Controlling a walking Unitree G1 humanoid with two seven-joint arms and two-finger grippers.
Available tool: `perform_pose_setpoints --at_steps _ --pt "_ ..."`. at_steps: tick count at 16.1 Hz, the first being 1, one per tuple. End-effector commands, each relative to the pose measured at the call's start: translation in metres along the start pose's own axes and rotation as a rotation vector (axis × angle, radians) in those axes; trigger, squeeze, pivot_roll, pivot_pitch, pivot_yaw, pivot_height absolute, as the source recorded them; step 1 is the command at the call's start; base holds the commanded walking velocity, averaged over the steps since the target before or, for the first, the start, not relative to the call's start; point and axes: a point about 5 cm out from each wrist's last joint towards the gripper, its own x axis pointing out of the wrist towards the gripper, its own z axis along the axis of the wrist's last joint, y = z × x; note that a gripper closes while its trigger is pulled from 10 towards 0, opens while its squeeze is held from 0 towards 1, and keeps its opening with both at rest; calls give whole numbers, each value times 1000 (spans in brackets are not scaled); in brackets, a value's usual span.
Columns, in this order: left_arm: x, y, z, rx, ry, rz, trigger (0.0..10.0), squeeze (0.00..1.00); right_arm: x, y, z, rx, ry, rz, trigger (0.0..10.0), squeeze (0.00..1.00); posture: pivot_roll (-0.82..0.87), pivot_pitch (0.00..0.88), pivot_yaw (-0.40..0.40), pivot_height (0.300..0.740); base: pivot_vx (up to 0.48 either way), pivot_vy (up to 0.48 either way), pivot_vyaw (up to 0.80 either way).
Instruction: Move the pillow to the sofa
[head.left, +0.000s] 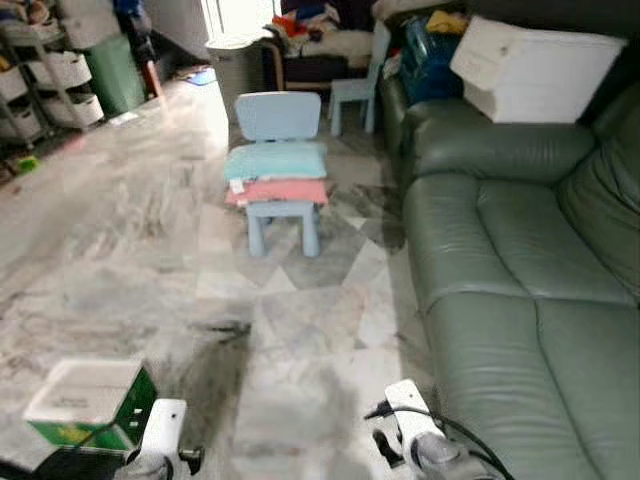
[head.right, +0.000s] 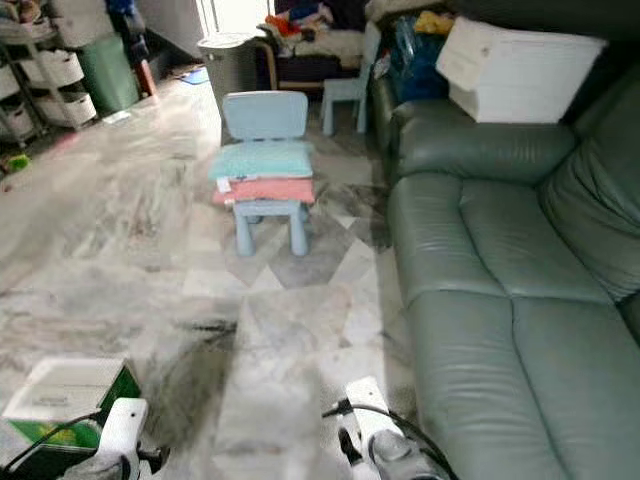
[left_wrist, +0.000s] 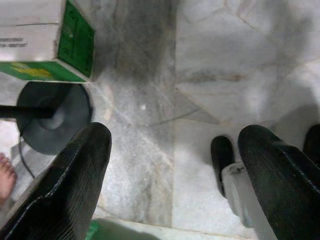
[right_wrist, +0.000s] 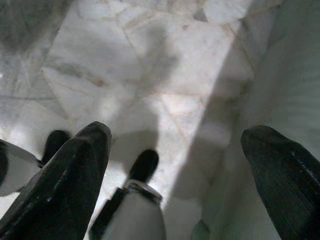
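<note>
Both hands, the left hand (left_wrist: 172, 165) and the right hand (right_wrist: 175, 165), are held wide open over the floor (head.left: 150, 250). Far ahead, a blue pillow (head.left: 276, 160) is seen on a small chair (head.left: 278, 115), apart from the green sofa (head.left: 520, 300). A bare foot (left_wrist: 6, 175) is caught by the left wrist view.

Head stereo forward-down; wrists likely floorward.

**Non-task clutter in view**

Small blue chair (head.left: 279, 160) on the marble floor (head.left: 130, 250). White storage box (head.left: 530, 68) at the room's far end. Second blue chair (head.left: 355, 85) and grey bin (head.left: 236, 60) behind. Green-and-white carton (head.left: 85, 400) near left, beside a black round stand base (left_wrist: 52, 117). Shelving rack (head.left: 45, 85) far left.
</note>
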Motion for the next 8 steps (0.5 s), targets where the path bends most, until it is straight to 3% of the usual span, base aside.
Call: perform_pose_setpoints --at_steps 1,8 --pt "0 0 6 5 -19 -2 10000 0 0 -3 2 -10 -3 -3 10000 0 -17 0 29 740 326 352 0" --pt "0 0 4 17 -13 -4 10000 0 0 -2 2 -17 -3 -1 10000 0 -18 0 29 740 334 344 0"
